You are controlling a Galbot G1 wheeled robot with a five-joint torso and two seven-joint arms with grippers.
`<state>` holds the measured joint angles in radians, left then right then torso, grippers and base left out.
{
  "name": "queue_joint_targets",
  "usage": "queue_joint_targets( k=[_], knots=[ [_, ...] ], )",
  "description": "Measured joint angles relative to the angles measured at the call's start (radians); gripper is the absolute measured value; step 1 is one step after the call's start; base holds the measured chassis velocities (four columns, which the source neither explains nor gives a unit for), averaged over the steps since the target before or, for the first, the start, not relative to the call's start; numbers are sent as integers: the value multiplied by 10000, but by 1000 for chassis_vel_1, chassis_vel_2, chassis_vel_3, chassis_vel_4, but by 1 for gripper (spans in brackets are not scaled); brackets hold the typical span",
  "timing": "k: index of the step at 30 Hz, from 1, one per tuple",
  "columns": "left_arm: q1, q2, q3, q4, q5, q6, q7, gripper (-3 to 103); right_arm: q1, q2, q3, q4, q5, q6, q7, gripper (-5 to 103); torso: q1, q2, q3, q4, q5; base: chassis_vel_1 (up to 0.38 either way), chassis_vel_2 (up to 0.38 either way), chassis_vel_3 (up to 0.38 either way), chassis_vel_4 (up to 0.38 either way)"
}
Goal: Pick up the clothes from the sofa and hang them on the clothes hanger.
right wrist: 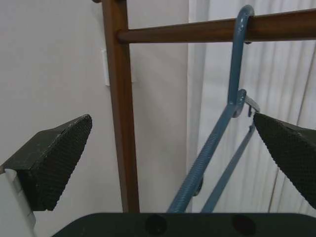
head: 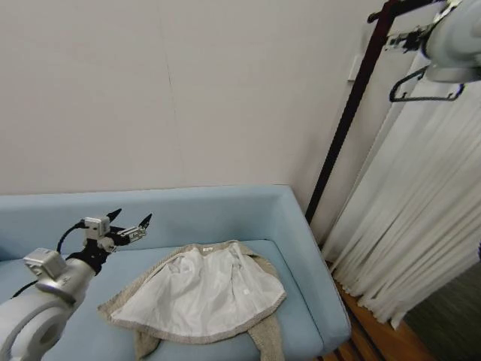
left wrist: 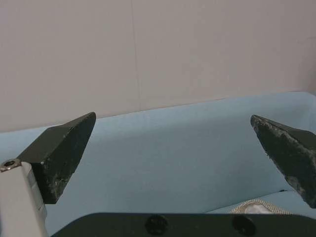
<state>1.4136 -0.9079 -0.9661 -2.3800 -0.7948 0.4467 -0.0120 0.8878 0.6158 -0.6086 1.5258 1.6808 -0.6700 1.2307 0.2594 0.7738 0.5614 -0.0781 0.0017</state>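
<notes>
The left gripper point(head: 131, 218) hovers low over the sofa point(head: 225, 207), fingers wide, near the jacket point(head: 199, 293) lying open on the seat, while the raised right gripper point(right wrist: 173, 121) gapes wide facing the hanger point(right wrist: 211, 144) on the rail point(right wrist: 187, 32).

Soft, even light fills the room and leaves the plain pale wall point(head: 188, 90) evenly lit. The white pleated curtain point(head: 406, 226) is the brightest area. The beige jacket with white lining point(head: 199, 293) casts only a faint, thin shadow on the light-blue fabric sofa point(head: 225, 210).

Light blue sofa point(head: 225, 210) carries a beige jacket point(head: 199, 297) spread open, lining up
</notes>
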Motion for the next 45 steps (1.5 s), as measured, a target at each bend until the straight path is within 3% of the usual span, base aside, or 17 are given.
queue_joint_targets(
  k=[9,21,23,26,27,28,29,32,33,34,35,38,40,41,43,44,45],
  knots=[
    [-329,-109,452,-12,2,7,-79,100,282,648,-249,-1214,1558,693,1081,100,0,-1,1,5,-3,0,0,0,0],
    [-358,-347,524,9,-9,-50,-48,100,492,929,-494,-1980,1889,1082,1464,98,0,0,0,2,-2,0,0,0,0],
    [-358,-414,537,7,-10,-142,8,100,485,928,-529,-1964,1945,1175,1498,83,0,0,0,3,-3,0,0,0,0],
    [-329,-492,539,9,-12,-364,133,100,482,914,-602,-1959,1949,1263,1498,83,0,0,0,3,-2,0,0,0,0],
    [-313,-533,536,9,-13,-403,165,100,490,902,-634,-1953,1960,1287,1498,71,0,0,0,3,-2,0,0,0,0],
    [-297,-571,528,9,-14,-425,181,100,503,884,-677,-1926,1971,1302,1498,71,0,0,0,2,-2,0,0,0,0],
    [-282,-605,521,9,-14,-443,198,100,518,858,-730,-1882,1976,1322,1498,60,0,0,0,2,-2,0,0,0,0],
    [-257,-668,516,8,-15,-463,215,100,545,808,-815,-1771,1996,1353,1502,60,0,0,0,2,-2,0,0,0,0],
    [-247,-698,513,0,-16,-476,218,100,562,783,-851,-1711,2018,1366,1512,49,0,-1,0,2,-3,0,0,0,0],
    [-239,-718,510,-14,-17,-479,220,100,578,757,-883,-1657,2042,1378,1518,49,0,0,0,3,-3,0,0,0,0],
    [-233,-736,502,-30,-18,-484,224,100,605,720,-934,-1595,2074,1385,1519,38,0,0,0,3,-3,0,0,0,0],
    [-222,-768,477,-44,-19,-492,227,100,651,657,-1016,-1524,2113,1389,1521,27,0,0,0,2,-2,0,0,0,0],
    [-199,-807,446,-58,-20,-512,239,100,702,583,-1096,-1452,2166,1390,1529,27,0,0,0,0,-2,0,0,0,0],
    [-179,-830,423,-69,-21,-523,246,100,726,537,-1138,-1396,2201,1390,1530,16,0,0,0,0,-1,0,0,0,0],
    [-155,-852,394,-85,-22,-528,259,100,747,489,-1179,-1334,2213,1391,1530,16,0,0,0,0,-1,0,0,0,0],
    [-113,-877,344,-115,-23,-543,287,100,762,414,-1224,-1230,2240,1391,1533,8,0,0,-1,-1,-1,0,0,0,0],
    [-82,-894,308,-136,-23,-555,307,100,770,358,-1247,-1140,2244,1391,1531,8,0,0,-1,1,-2,0,0,0,0]
  ],
)
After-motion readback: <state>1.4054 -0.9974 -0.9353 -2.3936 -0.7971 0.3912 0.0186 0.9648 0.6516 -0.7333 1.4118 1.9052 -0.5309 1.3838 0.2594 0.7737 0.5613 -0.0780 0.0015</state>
